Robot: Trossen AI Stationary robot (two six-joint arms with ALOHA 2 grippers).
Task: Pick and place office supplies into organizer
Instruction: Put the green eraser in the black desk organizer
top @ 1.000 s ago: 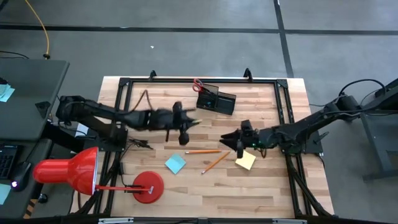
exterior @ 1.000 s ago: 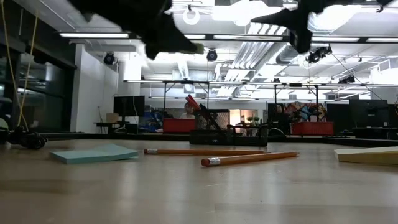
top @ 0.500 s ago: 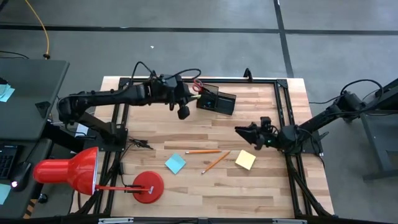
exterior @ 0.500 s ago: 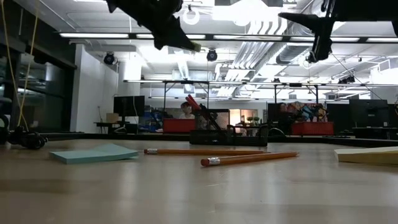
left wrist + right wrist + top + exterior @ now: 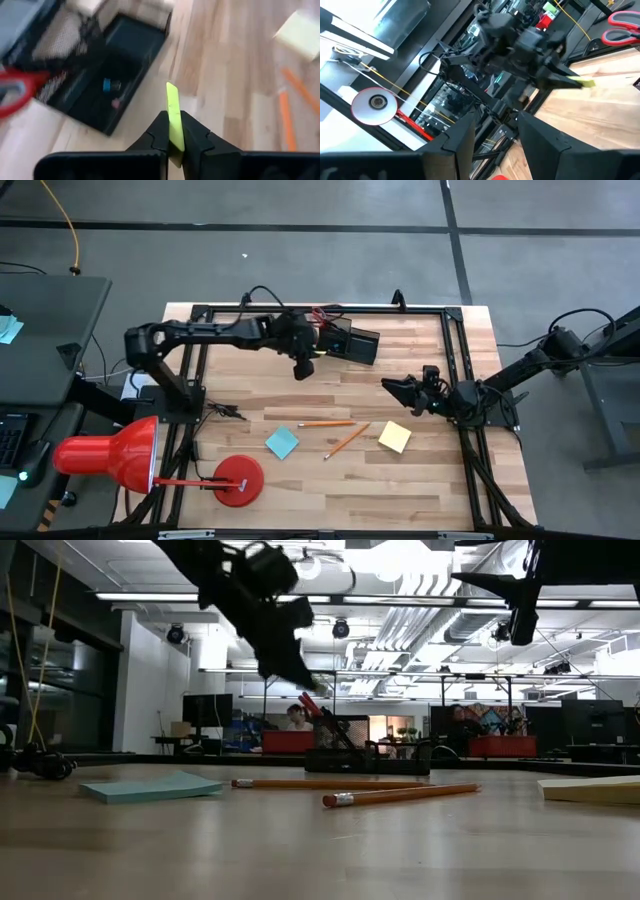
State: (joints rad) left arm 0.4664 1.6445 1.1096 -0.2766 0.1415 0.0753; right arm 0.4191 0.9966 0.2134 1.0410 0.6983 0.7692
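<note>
Organizer (image 5: pixel 348 340) sits at the table's far edge with red-handled scissors (image 5: pixel 321 315) poking out of it. The left gripper (image 5: pixel 173 134) hangs just beside it, fingers clamped on a thin yellow-green piece (image 5: pixel 172 119), probably a highlighter, hard to say. The right gripper (image 5: pixel 392 386) waits mid-table with its fingers spread apart, nothing in them. Two orange pencils (image 5: pixel 326 423), a blue pad (image 5: pixel 282 443) and a yellow pad (image 5: pixel 395 437) lie loose on the wood.

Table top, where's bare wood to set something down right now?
Widest bare patch: the near strip below the blue pad, pencils and yellow pad. Also free: the wood left of the left gripper. Crowded: around the organizer and the lamp base.
</note>
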